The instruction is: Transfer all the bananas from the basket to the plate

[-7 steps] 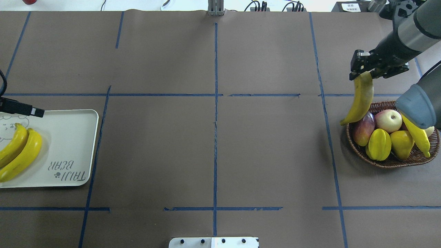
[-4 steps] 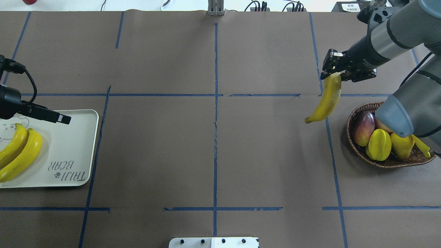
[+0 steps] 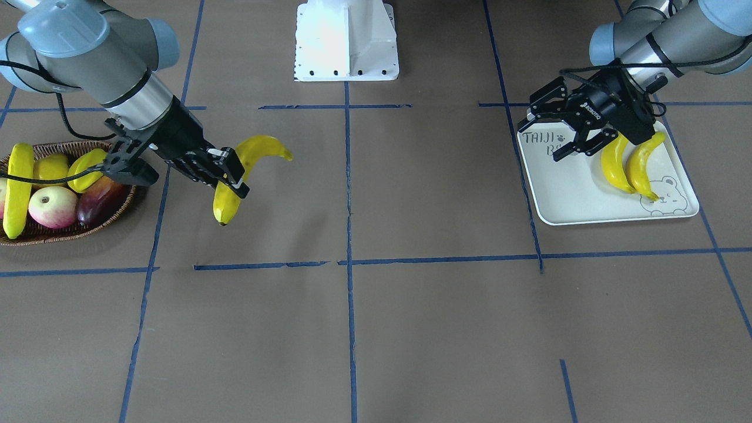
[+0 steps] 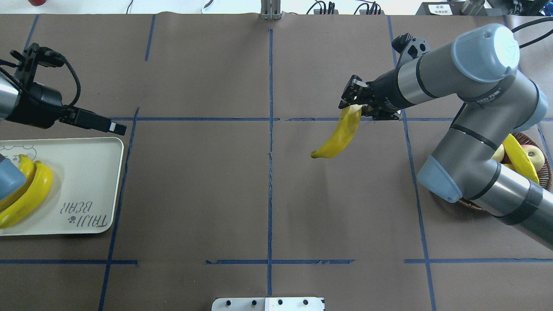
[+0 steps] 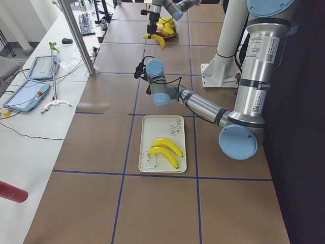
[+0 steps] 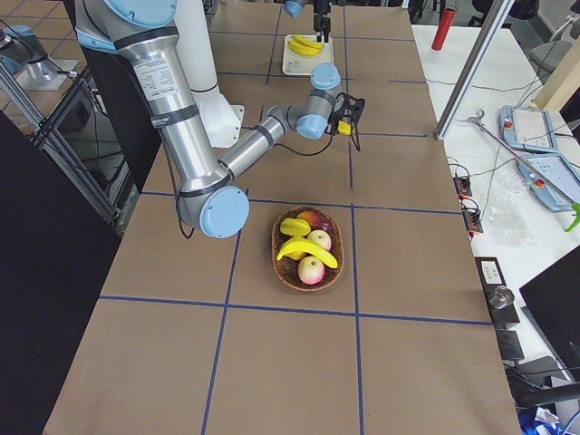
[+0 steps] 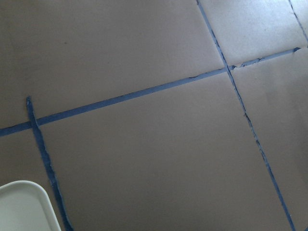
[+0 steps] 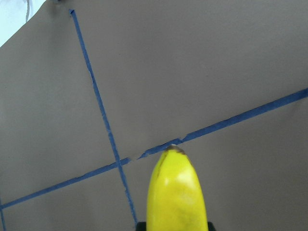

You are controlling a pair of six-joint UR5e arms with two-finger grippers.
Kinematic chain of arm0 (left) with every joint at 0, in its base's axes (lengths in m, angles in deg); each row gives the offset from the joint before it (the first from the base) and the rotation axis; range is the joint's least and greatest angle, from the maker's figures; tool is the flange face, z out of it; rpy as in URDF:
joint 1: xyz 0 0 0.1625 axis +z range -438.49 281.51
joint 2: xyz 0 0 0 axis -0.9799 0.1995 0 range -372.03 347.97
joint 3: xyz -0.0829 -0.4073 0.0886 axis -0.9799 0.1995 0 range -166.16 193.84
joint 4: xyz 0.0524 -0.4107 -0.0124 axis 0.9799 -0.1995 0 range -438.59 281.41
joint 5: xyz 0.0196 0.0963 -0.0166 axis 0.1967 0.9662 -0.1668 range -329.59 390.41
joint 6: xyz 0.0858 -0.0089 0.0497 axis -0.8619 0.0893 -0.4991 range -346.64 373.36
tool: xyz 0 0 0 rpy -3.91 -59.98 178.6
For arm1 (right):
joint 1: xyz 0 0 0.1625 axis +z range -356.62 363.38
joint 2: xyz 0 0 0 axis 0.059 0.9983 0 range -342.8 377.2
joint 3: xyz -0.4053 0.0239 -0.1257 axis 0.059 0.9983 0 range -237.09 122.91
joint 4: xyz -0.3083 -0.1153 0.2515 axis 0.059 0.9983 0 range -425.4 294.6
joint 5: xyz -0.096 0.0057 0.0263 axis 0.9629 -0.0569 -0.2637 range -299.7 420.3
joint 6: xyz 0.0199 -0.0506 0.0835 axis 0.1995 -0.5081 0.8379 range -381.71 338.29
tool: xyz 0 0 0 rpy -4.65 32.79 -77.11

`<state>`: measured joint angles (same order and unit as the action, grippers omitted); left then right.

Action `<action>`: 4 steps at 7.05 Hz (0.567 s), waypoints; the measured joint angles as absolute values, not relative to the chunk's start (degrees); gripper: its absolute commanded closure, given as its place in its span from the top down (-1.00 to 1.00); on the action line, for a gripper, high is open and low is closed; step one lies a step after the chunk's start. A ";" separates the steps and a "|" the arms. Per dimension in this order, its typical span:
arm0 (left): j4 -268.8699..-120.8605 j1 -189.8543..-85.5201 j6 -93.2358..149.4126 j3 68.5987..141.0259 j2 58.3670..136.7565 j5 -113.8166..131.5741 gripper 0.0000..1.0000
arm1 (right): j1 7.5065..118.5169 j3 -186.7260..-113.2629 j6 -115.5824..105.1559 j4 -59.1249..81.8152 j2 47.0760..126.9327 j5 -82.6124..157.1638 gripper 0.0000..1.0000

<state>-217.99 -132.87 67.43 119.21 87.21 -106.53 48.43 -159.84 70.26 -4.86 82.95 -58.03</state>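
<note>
Banana (image 4: 339, 137) hangs clamped by one end in the right end effector (image 4: 351, 105).

Plate (image 4: 77, 172), left end of table: "TAIJI BEAR" printed in grey, upside-down in the overhead view. In the front-facing view only "TAIJI B" shows; the rest sits behind the left gripper (image 3: 543, 141). Gripper body reads "ROBOTIQ", white lettering. Arm sticker (image 5: 262, 48): unreadable.

Four bananas (image 3: 261, 147) (image 3: 16, 188) (image 3: 612, 164) (image 3: 639, 167) — one basket (image 3: 59, 235), two plate, one right gripper.
</note>
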 measured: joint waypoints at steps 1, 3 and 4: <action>-219.73 -130.49 68.02 119.03 88.91 -106.50 1.00 | 47.13 -158.92 71.03 -5.50 81.29 -57.71 -0.98; -228.43 -127.11 68.32 116.68 90.56 -106.42 1.00 | 45.60 -157.67 71.37 -5.72 78.24 -58.22 -0.99; -230.77 -126.48 68.41 115.89 91.37 -106.33 1.00 | 45.21 -156.81 71.52 -5.73 76.62 -59.33 -0.99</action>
<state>-230.77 -126.48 68.41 115.89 91.37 -106.33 45.21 -156.81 71.52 -5.73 76.62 -59.33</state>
